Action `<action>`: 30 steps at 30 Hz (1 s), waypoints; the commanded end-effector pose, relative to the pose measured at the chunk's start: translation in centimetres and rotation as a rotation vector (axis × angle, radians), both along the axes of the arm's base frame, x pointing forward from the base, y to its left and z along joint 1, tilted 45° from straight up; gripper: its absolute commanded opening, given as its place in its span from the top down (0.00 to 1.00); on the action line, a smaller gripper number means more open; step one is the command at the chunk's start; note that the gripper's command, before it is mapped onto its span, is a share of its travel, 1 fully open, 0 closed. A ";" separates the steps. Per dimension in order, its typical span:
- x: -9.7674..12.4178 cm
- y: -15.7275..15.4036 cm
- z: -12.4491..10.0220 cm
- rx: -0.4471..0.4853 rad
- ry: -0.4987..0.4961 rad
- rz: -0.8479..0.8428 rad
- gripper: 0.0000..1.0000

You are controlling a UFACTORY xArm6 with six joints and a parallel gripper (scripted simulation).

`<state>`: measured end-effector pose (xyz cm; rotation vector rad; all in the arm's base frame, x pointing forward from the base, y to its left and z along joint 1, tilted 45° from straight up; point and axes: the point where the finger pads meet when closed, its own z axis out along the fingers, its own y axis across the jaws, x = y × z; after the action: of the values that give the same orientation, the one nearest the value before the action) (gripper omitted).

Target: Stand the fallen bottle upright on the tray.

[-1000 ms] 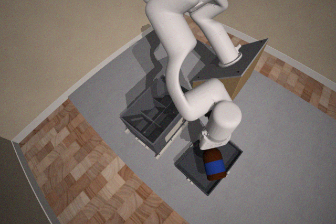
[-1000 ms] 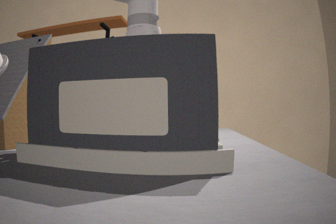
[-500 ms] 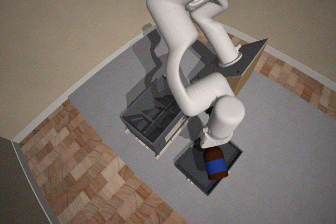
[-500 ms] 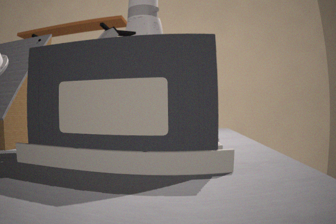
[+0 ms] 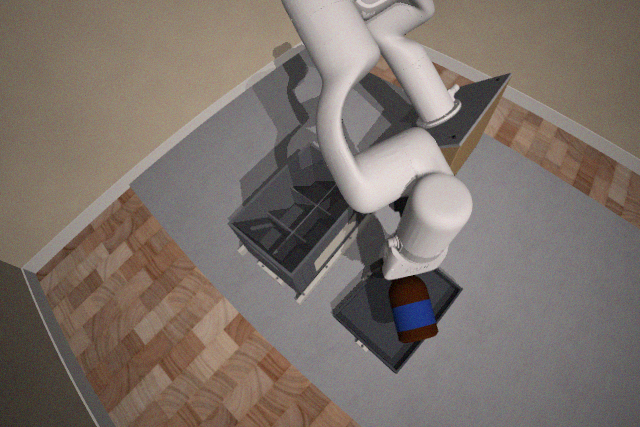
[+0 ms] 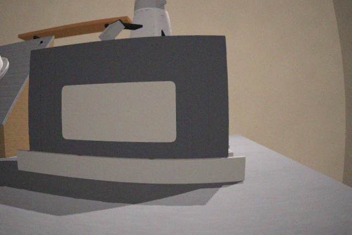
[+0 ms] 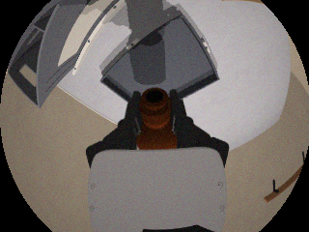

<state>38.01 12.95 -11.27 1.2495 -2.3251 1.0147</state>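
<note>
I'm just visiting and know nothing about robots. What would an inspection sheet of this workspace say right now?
Surface: grey mat over a wood-block floor.
Job's things: brown bottle with a blue band, lifted and hanging over the dark tray; whether its base touches the tray cannot be told. Dark divided crate sits beside the tray on a pale base.
Clutter: nothing seen.
Gripper: gripper is shut on the bottle's neck, seen from the wrist view; the bottle's body points away from it toward the tray.
Cables: nothing seen.
Surroundings: beige walls; the arm stands on a wood-sided pedestal; a wooden shelf shows behind the crate in the exterior view.
</note>
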 end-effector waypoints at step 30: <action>0.0 2.1 2.0 0.003 -0.003 0.001 1.00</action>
<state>38.00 14.96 -9.38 1.2518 -2.3296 1.0142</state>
